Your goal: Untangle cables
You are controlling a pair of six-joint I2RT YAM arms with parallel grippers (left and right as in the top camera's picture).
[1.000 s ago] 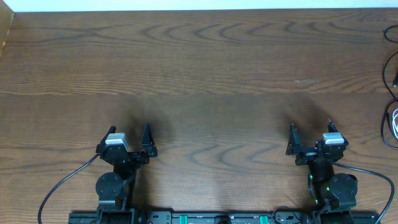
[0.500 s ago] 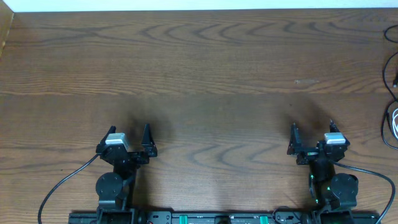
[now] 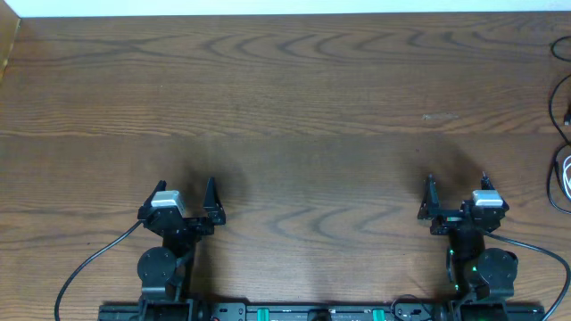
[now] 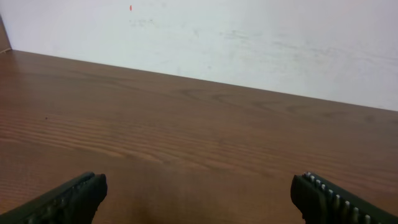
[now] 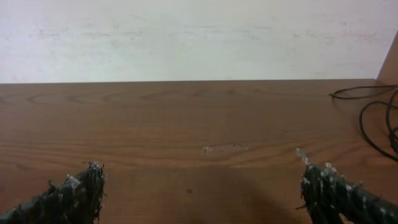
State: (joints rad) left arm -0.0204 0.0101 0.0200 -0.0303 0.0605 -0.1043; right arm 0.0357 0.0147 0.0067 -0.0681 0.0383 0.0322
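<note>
The cables lie at the table's far right edge, partly cut off in the overhead view: a black cable [image 3: 566, 114] and below it a white-grey loop [image 3: 567, 178]. Thin black cable loops [image 5: 362, 121] also show at the right of the right wrist view. My right gripper [image 3: 458, 183] stands open near the front edge, well left of the cables, with nothing between its fingers [image 5: 200, 177]. My left gripper [image 3: 186, 187] is open at the front left over bare wood [image 4: 199, 186], far from the cables.
The wooden table [image 3: 285, 107] stretches back to a white wall [image 5: 199, 37]. The arm bases and their thick black leads [image 3: 85, 267] sit along the front edge. A raised wooden side [image 3: 9, 40] shows at the far left corner.
My right gripper has shifted a little to the right and turned slightly. The left arm has not moved.
</note>
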